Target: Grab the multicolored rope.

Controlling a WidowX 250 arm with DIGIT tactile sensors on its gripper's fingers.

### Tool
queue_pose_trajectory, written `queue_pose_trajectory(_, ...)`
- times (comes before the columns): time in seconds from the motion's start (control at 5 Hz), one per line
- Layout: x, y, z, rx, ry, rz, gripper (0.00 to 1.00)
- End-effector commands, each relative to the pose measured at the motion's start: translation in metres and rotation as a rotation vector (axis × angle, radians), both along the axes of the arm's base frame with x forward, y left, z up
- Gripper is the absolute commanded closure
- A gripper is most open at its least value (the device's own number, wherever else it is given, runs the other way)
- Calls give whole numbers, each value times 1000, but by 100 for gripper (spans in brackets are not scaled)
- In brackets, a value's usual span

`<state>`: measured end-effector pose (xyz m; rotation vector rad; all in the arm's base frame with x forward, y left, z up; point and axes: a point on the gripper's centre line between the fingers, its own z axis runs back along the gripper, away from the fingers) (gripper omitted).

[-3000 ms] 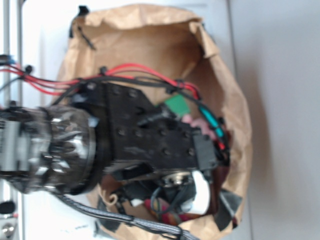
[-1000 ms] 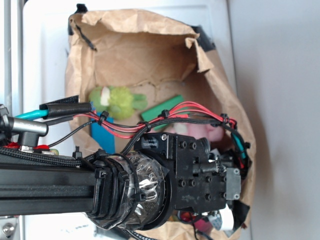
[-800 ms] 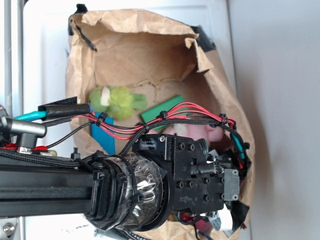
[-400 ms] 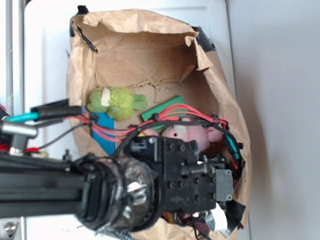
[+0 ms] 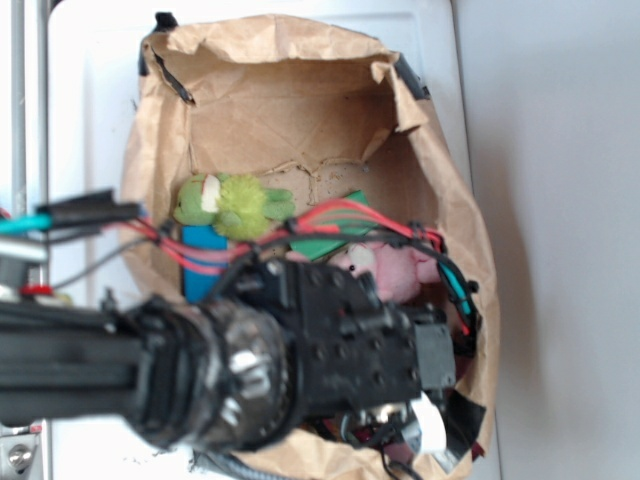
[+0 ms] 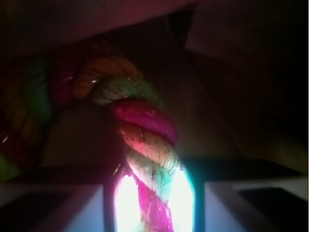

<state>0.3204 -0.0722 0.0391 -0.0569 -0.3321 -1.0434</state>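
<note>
Brown paper bag (image 5: 440,190); fingers (image 6: 72,203) straddle multicolored rope (image 6: 145,145).

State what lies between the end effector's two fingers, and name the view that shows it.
The multicolored rope runs up between the two fingers of the end effector, seen in the wrist view.

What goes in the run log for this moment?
phase: grasp | gripper: astride multicolored rope | closure: unclear | site: inside paper bag
</note>
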Motion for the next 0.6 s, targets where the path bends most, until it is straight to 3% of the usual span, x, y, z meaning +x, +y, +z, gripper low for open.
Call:
queue_pose_trajectory(0.0, 9, 38, 54, -132, -29, 295, 100)
queue_pose_trajectory(0.2, 7, 52, 77, -165, -70, 404, 100)
queue_pose_trajectory(0.4, -1, 47, 100, -175, -143, 429, 100)
